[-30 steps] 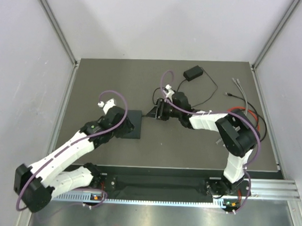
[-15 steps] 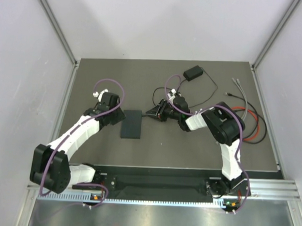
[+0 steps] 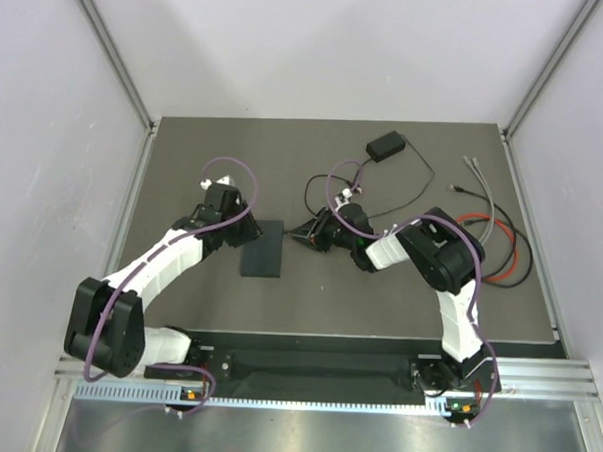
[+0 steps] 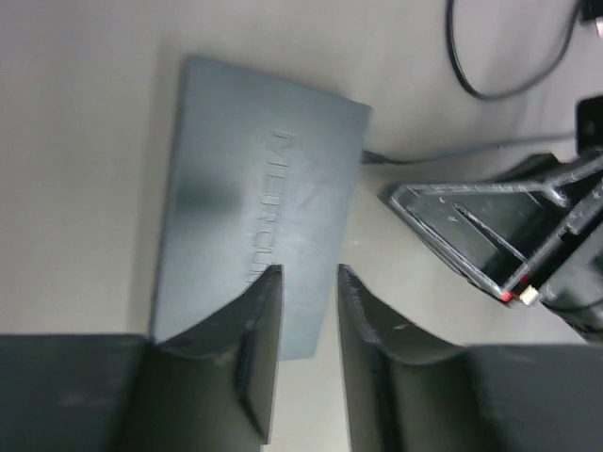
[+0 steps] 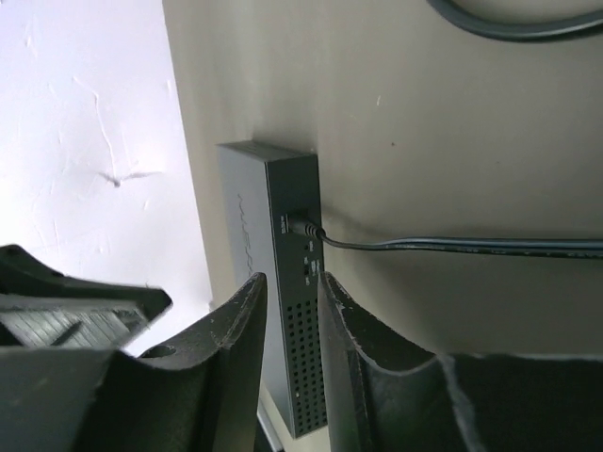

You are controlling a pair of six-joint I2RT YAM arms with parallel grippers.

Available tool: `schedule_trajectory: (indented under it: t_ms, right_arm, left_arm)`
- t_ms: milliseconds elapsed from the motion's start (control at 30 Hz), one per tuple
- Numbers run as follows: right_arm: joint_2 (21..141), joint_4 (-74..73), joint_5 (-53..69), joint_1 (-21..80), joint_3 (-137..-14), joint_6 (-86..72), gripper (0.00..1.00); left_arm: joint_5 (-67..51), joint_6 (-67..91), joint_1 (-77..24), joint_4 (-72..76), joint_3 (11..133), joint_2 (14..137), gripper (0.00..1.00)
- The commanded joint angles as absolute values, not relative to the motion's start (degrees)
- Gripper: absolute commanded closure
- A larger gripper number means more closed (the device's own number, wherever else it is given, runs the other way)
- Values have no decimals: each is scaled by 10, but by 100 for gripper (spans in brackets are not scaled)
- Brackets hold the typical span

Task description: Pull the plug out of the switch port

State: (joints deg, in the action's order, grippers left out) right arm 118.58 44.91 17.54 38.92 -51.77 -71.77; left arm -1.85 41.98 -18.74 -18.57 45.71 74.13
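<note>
The switch [image 3: 262,248] is a flat matte-black box lying in the middle of the table. A thin black cable [image 3: 291,234] is plugged into its right edge. In the right wrist view the plug [image 5: 307,227] sits in a socket on the switch's side face [image 5: 292,311], and the cable [image 5: 452,245] runs off to the right. My right gripper [image 3: 303,232] is just right of the switch, with its jaws [image 5: 289,281] slightly apart, empty and below the plug. My left gripper [image 3: 235,232] hovers at the switch's left side. Its jaws [image 4: 306,275] are slightly apart over the top of the switch [image 4: 254,188] and hold nothing.
A small black power brick [image 3: 385,145] with a thin black cord [image 3: 423,186] lies at the back. Grey cables [image 3: 480,184] and a red and black coil [image 3: 506,250] lie at the right. The right gripper also shows in the left wrist view [image 4: 509,235].
My left arm moved lower and shifted a little at the switch's left side. My right gripper has moved lower and turned a little by the switch's plugged edge.
</note>
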Motion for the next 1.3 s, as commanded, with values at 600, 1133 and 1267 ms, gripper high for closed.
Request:
schedule_trajectory:
  t_ms: [600, 1133, 1267]
  right_arm:
    - [1168, 373, -20, 461, -534, -871, 71]
    - [1225, 511, -62, 468, -515, -957, 80]
    - [1229, 509, -69, 468, -519, -958, 79]
  left_arm:
    - [-92, 444, -184, -153, 473, 839, 84]
    - [-184, 464, -149, -123, 432, 849, 86]
    - [-190, 465, -146, -121, 427, 848, 86]
